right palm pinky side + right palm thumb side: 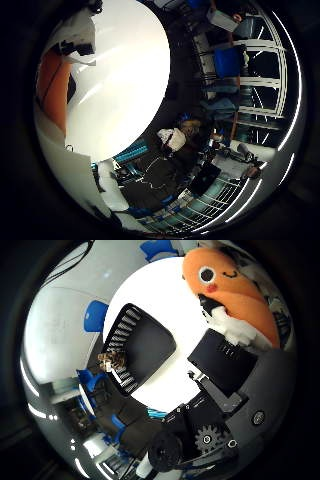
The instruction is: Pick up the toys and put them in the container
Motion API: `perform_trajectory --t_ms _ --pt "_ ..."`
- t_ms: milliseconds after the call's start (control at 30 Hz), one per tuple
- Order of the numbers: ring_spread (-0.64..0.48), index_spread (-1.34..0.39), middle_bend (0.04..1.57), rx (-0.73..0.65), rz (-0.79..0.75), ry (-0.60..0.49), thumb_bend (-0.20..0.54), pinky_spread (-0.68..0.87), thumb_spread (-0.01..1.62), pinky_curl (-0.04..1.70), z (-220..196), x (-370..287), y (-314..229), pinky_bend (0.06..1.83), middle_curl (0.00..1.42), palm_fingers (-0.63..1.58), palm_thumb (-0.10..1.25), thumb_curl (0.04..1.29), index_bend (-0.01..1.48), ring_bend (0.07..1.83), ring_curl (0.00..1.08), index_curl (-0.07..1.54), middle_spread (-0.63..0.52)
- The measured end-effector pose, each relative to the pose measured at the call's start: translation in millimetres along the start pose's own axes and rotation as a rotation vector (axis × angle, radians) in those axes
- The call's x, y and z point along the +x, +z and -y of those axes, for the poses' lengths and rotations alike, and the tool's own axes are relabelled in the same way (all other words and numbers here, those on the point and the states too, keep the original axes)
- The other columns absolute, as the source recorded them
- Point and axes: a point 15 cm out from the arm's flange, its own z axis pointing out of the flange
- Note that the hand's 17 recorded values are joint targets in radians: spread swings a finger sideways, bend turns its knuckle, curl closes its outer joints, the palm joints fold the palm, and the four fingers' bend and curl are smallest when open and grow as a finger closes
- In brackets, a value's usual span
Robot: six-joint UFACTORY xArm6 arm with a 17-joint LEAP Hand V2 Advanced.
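My hand (225, 365) has its fingers curled round an orange plush toy (235, 295) with a printed face, above the white table (175, 315) bearing a black slatted container (142, 347).

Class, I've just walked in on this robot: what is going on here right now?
The robot's hand is holding an orange plush toy with a drawn face, its fingers pressed against it close to the palm. The hand is up above a round white table. A black slatted container sits on that table, with a small brown toy at its rim. The orange toy is not yet in the container.
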Motion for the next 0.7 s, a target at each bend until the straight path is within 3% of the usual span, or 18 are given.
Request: perform_trajectory --t_ms 333,700 --pt "-0.22 -0.30 1.26 0.045 0.071 -0.132 -0.020 -0.25 0.70 0.76 -9.8 -80.9 -41.1 1.25 0.85 1.09 0.99 0.84 0.95 1.38 0.68 0.90 -0.19" --pt "-0.22 -0.30 1.25 -0.014 0.079 -0.220 -0.027 -0.27 0.75 0.81 -1.4 -169.8 -21.2 1.21 0.86 1.10 0.95 0.84 0.94 1.37 0.68 0.91 -0.19"
